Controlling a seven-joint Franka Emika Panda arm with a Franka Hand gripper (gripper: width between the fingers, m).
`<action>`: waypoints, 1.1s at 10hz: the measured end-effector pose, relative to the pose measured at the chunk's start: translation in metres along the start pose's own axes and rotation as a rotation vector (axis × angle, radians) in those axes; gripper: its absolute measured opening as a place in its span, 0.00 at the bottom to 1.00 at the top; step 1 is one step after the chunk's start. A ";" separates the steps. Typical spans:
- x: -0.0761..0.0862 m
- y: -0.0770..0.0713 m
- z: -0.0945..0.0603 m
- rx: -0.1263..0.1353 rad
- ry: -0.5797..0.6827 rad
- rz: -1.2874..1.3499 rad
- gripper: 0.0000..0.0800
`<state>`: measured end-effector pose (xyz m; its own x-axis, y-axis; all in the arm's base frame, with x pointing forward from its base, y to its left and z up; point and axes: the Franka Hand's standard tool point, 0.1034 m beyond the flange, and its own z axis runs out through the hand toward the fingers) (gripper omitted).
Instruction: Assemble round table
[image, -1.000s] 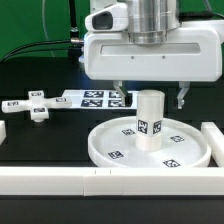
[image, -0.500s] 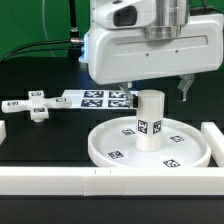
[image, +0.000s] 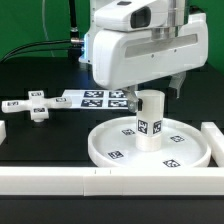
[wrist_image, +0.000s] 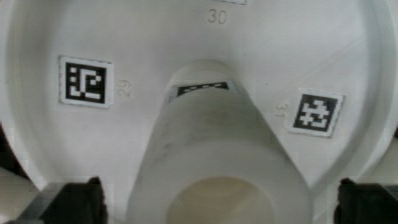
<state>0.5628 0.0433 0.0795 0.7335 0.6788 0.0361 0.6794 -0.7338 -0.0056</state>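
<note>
White arm (image: 150, 45) overhead; hand (image: 154, 92) downward, slightly tilted; both dark fingers (image: 128, 97) wide apart

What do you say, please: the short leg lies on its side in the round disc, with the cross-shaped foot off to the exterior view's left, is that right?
Not quite: the exterior view shows the short leg standing upright in the round disc, not on its side. The cross-shaped foot is indeed off to the exterior view's left.

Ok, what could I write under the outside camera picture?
Open gripper poised over the leg standing upright on the round disc, cross-shaped foot lying to the exterior view's left.
</note>
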 end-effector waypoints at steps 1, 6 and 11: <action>0.000 0.000 0.001 -0.005 -0.007 -0.116 0.81; 0.000 -0.003 0.003 -0.015 -0.029 -0.470 0.81; -0.003 0.000 0.004 -0.012 -0.033 -0.614 0.81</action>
<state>0.5605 0.0417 0.0753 0.2088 0.9780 -0.0017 0.9778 -0.2088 0.0176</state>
